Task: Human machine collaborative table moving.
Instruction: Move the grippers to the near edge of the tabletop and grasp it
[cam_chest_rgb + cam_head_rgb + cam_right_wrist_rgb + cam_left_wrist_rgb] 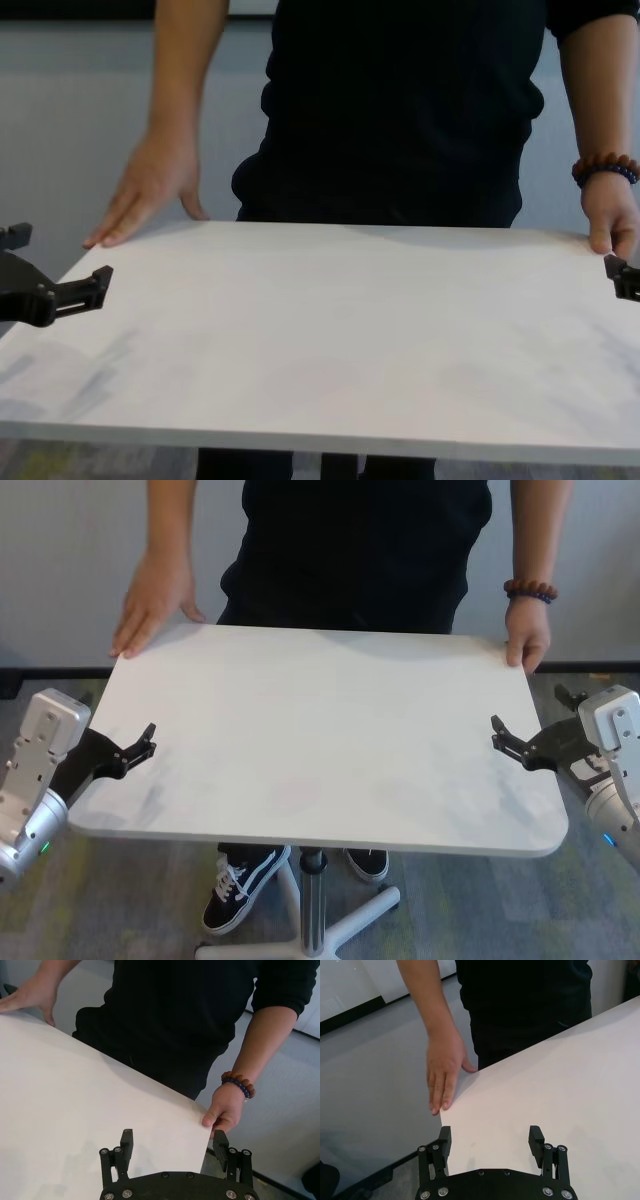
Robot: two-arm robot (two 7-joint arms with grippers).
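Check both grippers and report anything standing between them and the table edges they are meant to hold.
Nothing visible does. The left gripper is open at the table's left edge, the right gripper open at its right edge, both at edge height. The human's hands rest on the far corners, clear of both grippers.

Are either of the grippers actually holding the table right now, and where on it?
Neither clamps it, as far as the views show. The left gripper and right gripper are open, fingers straddling the table's side edges. The human's hands hold the far corners.
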